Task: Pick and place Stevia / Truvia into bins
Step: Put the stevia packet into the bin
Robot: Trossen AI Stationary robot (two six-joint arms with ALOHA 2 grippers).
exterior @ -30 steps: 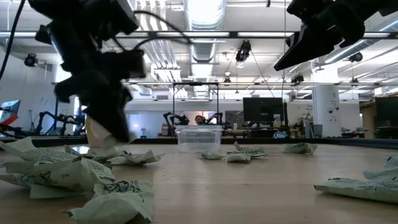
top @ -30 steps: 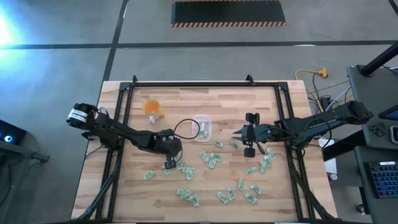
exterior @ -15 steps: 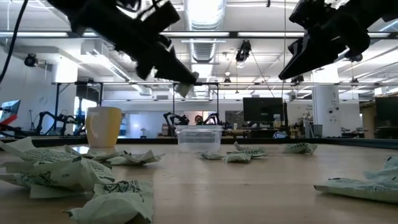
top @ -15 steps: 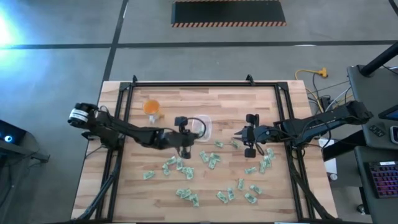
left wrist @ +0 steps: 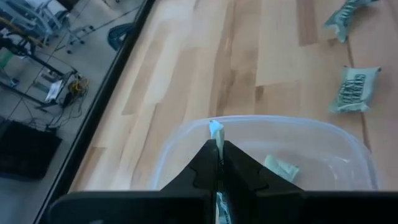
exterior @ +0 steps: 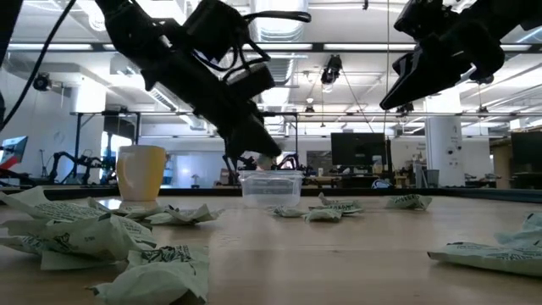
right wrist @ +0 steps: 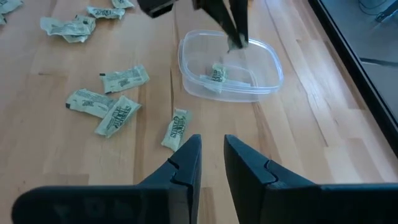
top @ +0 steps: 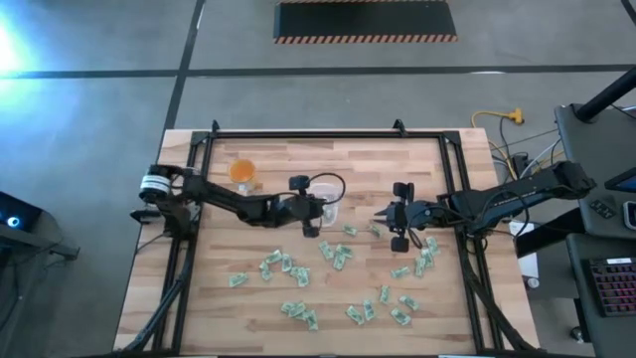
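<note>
left gripper (left wrist: 217,163) lifted from the table, swung over the clear container (left wrist: 323,140), sachet (left wrist: 216,129) pinched

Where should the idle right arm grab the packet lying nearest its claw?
Probably from straight above, end effector pinching across the narrow width at the middle of the sachet. It lies flat on the table, apart from its neighbours, so its short sides are free.
</note>
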